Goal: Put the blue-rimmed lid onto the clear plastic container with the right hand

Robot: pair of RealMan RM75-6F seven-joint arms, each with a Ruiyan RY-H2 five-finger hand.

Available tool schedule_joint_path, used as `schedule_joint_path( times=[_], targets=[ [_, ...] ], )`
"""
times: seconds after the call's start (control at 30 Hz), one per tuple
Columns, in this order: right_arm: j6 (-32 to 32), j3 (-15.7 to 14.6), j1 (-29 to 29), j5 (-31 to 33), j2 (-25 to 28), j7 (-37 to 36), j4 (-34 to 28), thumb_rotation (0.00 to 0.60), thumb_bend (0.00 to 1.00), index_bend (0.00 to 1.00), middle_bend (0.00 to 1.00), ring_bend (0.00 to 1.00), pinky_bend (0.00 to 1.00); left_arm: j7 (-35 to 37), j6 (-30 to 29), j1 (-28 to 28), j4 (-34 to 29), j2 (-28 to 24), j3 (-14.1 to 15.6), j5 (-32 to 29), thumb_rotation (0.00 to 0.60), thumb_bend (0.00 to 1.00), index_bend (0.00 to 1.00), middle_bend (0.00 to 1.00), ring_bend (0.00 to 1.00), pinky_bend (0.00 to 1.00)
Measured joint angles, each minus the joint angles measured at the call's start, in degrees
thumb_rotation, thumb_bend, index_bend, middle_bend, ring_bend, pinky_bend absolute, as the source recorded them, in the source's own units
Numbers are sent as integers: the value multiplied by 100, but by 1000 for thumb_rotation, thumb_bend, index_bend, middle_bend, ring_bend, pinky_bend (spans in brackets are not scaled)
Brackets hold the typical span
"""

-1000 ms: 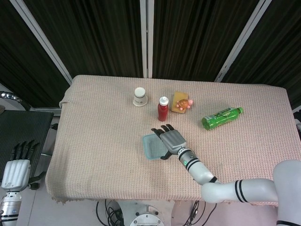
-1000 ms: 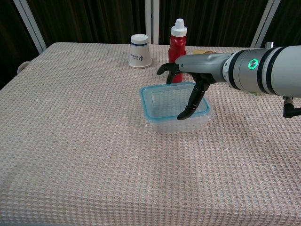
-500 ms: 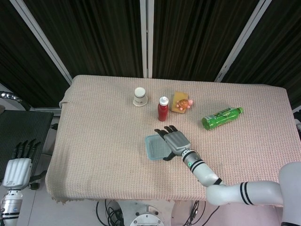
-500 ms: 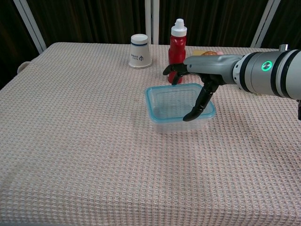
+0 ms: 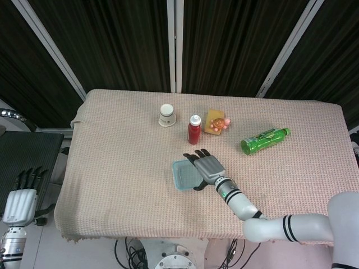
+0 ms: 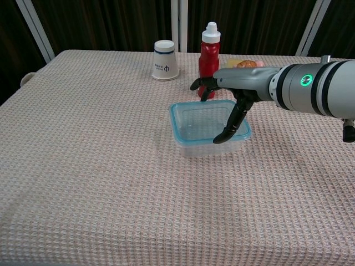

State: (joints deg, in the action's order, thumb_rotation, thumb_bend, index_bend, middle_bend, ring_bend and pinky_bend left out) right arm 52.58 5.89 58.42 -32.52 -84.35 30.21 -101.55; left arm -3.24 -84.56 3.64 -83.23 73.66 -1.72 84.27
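While the head view looks down on the pink woven tablecloth (image 5: 112, 168), the right hand (image 5: 208, 167) lies palm down over the blue-rimmed lid (image 5: 185, 174), which sits on the clear plastic container near the middle of the table. Its dark fingers (image 5: 194, 155) are spread and point toward 11 o'clock, reaching past the lid's far edge. Compared with half a second ago, lid and hand have slid slightly toward 9 o'clock; a second ago they were further that way again. At 12 o'clock from the hand stands the red squeeze bottle with a white cap (image 5: 194, 129), with the white paper cup (image 5: 166, 115) at its 10 o'clock and the yellow sponge with a small brown toy (image 5: 216, 121) at its 2 o'clock. The green plastic bottle (image 5: 264, 139) lies on its side at the hand's 2 o'clock. The left hand (image 5: 19, 200) hangs off the table at 8 o'clock, fingers apart, holding nothing, unchanged.

In the chest view, the right hand (image 6: 233, 97) arches over the clear plastic container (image 6: 211, 145); the thumb tip touches the lid's (image 6: 191, 119) near right rim, the other fingers curl over the far rim, spread rather than pinching. The lid rests level on the container. The red bottle (image 6: 208, 47) and paper cup (image 6: 165, 60) stand behind, at 12 and 11 o'clock.
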Motion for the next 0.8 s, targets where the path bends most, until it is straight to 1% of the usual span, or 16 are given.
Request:
schedule_joint_path(
  times=[0.3,0.4,0.53,0.63,0.8],
  targets=[
    [3,-37,71,76,-131,89,126,600,110,0,403,37,0,45,16,7,52,24,2,-3,600,58,128,47,0,0],
    [20,-45,64,64,-128,83,111,600,92,0,343,16,0,64,11,-2,62,30,3,-11,600,58,128,46,0,0],
    [17,-40,25,-10,-99,1,68,600,6,0,242,0,0,64,3,-2,68,36,3,-3,600,58,129,47,0,0],
    [12,-32,-11,-104,-73,-72,41,600,0,0,194,0,0,50,-12,1,62,36,-1,10,600,58,129,47,0,0],
    [-17,-32,-51,-241,-25,-146,-12,600,0,0,143,0,0,33,-16,2,41,27,-3,10,600,58,128,47,0,0]
  ],
)
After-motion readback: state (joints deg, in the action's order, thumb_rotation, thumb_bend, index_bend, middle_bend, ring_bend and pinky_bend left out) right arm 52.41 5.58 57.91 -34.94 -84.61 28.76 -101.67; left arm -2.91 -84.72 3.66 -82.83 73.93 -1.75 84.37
